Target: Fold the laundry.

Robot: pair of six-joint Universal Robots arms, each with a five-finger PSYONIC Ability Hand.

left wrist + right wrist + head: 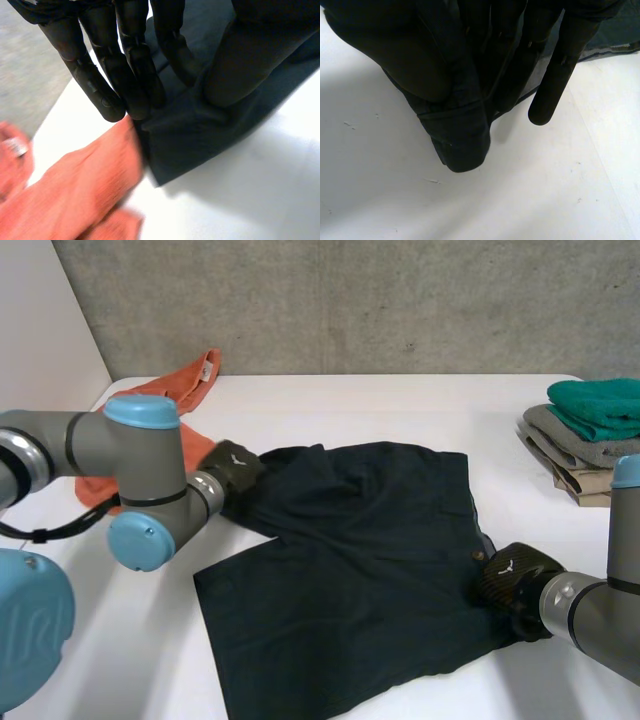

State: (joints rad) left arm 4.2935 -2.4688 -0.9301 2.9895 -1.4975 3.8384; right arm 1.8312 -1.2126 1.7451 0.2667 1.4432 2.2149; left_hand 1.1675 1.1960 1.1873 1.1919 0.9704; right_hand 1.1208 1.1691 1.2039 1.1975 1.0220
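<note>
Dark shorts [360, 560] lie spread across the middle of the frame on the white table [400, 400], one leg reaching toward the lower left. You have them by two opposite points.

Your left hand [235, 468] is at the upper-left corner of the shorts. In its wrist view the fingers [112, 95] and thumb [245, 65] close on that corner from either side, pinching the cloth between them.

Your right hand [510, 580] is at the right edge, low in the frame. Its wrist view shows a bunched fold of the hem held against the thumb, with one finger standing straight and free beside it.

Gripping both ends looks meant to let you lift and carry one side over the other, so I'd judge the first fold is only being set up.

An orange cloth [185, 385] sits in the upper left, touching the corner you hold. It could get dragged along, so check your left pinch has dark cloth alone.

Folded pieces make a pile [590, 430] at the right edge, well apart from the shorts, which is likely where this one goes once folded.
</note>
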